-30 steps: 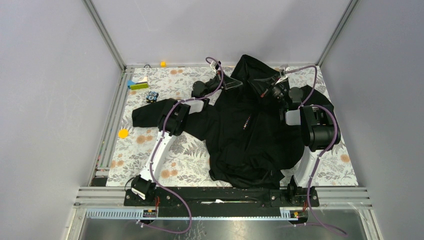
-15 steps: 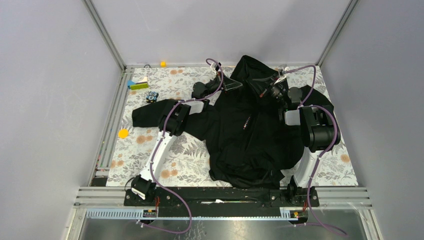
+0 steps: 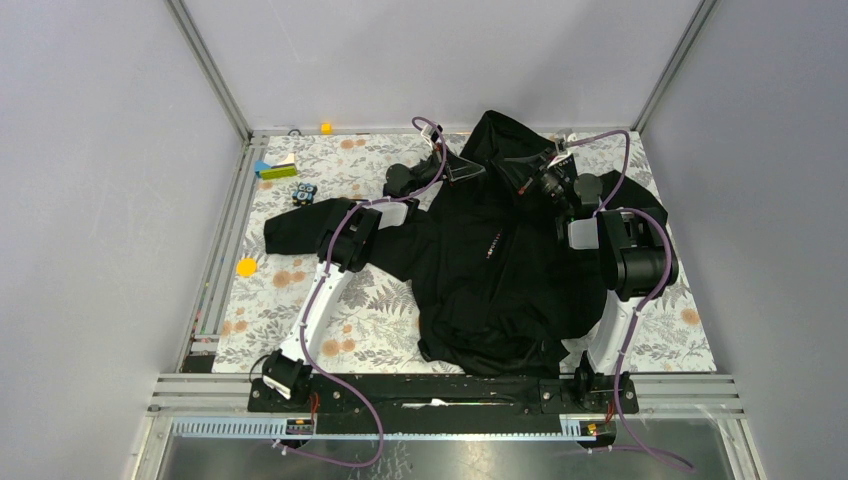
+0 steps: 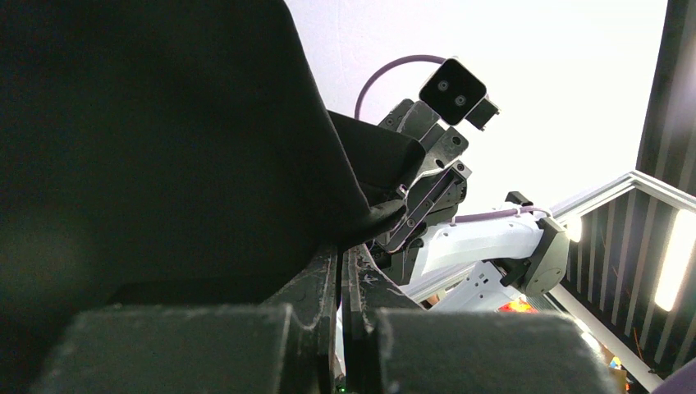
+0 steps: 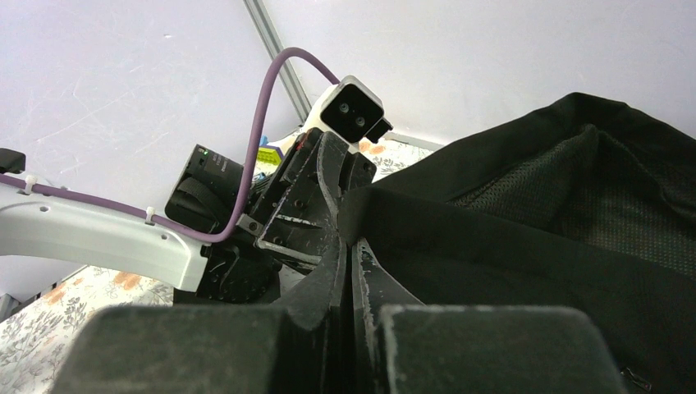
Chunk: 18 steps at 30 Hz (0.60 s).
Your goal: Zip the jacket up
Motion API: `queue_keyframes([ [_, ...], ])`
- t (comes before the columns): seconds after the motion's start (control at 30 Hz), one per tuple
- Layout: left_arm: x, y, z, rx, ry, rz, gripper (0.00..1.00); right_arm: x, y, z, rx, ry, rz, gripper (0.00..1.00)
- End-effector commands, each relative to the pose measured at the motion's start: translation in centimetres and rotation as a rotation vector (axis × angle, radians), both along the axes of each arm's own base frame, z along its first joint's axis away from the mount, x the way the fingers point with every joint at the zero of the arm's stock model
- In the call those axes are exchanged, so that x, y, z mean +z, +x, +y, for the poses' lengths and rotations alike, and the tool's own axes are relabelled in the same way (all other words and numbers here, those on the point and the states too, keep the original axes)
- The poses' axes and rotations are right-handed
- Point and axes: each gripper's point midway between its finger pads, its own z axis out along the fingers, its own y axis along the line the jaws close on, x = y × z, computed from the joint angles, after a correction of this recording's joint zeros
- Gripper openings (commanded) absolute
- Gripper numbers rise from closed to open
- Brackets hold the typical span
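- Barely changed from a second ago: the right arm has edged slightly inward, while one black jacket [image 3: 490,270] lies as before across the middle of the floral bench [image 3: 350,310], its hood end raised toward the far wall.
- Two grippers meet at the collar. The left gripper [image 3: 478,169] is clamped on the fabric's edge, and the right gripper [image 3: 514,163] is pinched tight on the edge facing it.
- Four small items sit far left: one yellow cube [image 3: 326,127], one green block [image 3: 275,171], one dark blue-dotted piece [image 3: 305,192] and one yellow disc [image 3: 246,266].
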Motion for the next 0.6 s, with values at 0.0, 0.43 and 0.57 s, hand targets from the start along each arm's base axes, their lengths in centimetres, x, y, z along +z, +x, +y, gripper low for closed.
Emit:
queue_keyframes([
  [0.0,2.73,-1.6,0.23,-0.019,-0.057,-0.147,0.0,4.7,-0.43,0.58,0.014,0.011,-0.231,0.0],
  [0.43,2.73,-1.67,0.13,-0.024,-0.054,-0.149,0.0,4.17,-0.31,1.13,0.037,0.006,-0.224,0.0],
  [0.57,2.66,-1.64,0.11,-0.023,-0.051,-0.147,0.0,3.94,-0.27,1.2,0.042,0.005,-0.219,0.0],
])
